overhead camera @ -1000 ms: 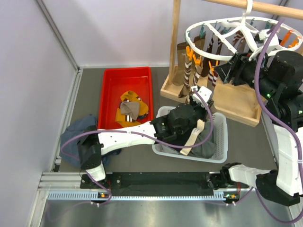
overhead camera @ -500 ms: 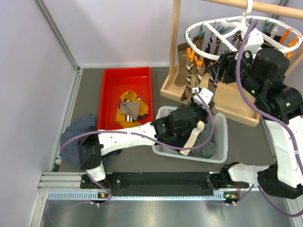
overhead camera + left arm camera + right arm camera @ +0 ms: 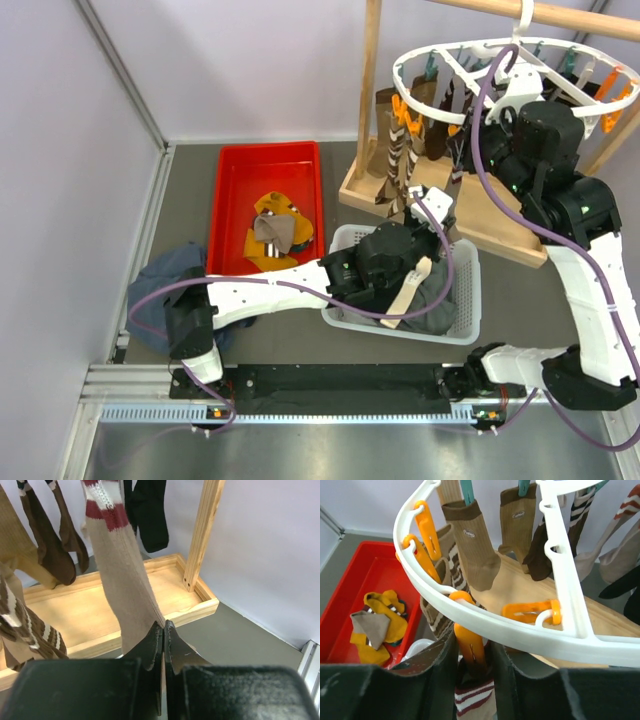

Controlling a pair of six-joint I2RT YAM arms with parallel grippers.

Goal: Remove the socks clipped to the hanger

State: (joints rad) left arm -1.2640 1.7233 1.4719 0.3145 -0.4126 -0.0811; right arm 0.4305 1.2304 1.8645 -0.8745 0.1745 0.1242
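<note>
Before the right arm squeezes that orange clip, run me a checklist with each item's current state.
1. Right jaws straddle the orange clip: ok, one finger on either side.
2. Striped sock held in that clip: ok, its cuff sits directly under the clip.
3. Left jaws shut at the lower end of the beige sock: ok.
4. Sock fabric actually pinched between the left jaws: cannot tell.
5. Both arms on the same sock: cannot tell.
6. Red tray has room for another sock: ok, bare floor shows.
</note>
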